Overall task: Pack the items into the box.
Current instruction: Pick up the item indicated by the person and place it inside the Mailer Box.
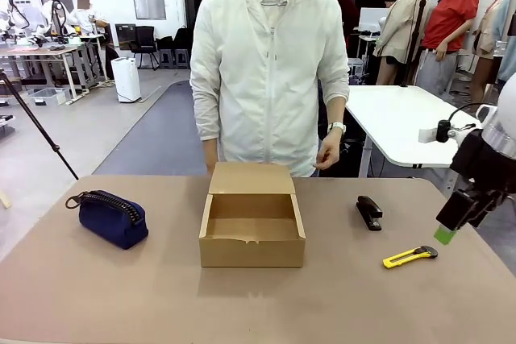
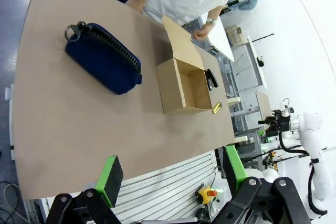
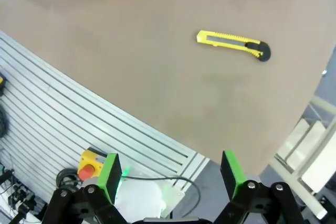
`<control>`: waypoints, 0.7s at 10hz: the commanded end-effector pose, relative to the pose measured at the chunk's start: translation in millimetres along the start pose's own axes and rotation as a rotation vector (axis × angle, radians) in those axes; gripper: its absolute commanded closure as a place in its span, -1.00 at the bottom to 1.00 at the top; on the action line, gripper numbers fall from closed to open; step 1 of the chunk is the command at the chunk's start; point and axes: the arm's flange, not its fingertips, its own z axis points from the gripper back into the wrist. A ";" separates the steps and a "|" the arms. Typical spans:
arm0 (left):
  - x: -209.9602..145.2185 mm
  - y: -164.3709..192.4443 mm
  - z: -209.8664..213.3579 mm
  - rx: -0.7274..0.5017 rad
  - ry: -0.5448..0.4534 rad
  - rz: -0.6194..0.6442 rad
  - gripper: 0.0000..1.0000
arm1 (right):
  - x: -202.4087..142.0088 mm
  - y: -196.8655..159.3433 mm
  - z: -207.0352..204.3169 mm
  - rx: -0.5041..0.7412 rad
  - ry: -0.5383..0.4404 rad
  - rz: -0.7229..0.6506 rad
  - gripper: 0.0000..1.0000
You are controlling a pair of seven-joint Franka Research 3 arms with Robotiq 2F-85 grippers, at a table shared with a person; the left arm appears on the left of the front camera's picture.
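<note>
Front view: nothing is packed yet, and both grippers are empty with their jaws apart.
The box (image 1: 251, 252) sits mid-table with its flap folded back on the far side and its interior bare; the pouch (image 1: 113, 217) lies well to its left, the stapler (image 1: 369, 212) to its right, the knife (image 1: 409, 257) nearer and farther right, close to the right edge of the table (image 1: 121, 296); the right gripper (image 3: 170, 176) hovers just right of the knife; the left gripper (image 2: 171, 174) hangs beyond the near edge. The knife looks the likely first pick; slim and flat, it wants the pads set across its narrow width and brought right down to the tabletop, then a lift clear of the box's right wall. Bare table lies between knife and box; the stapler lies apart from that path; the person's hand (image 1: 326, 153) hangs beyond the flap.
</note>
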 end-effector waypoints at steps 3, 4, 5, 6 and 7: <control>0.1 1.1 0.3 -0.022 -0.007 -0.020 -1.00 | 42.0 -41.0 -60.1 -0.038 0.104 -0.155 -1.00; 0.1 1.1 0.3 -0.022 -0.007 -0.020 -1.00 | 43.2 -47.3 -71.2 -0.031 0.100 -0.166 -1.00; 0.1 1.1 0.3 -0.022 -0.007 -0.020 -1.00 | 47.2 -57.9 -90.8 -0.042 0.083 -0.222 -1.00; 0.1 1.1 0.3 -0.022 -0.007 -0.020 -1.00 | 52.1 -65.2 -105.7 -0.029 0.092 -0.242 -1.00; 0.1 1.1 0.3 -0.022 -0.007 -0.020 -1.00 | 57.0 -69.8 -116.0 -0.035 0.093 -0.249 -1.00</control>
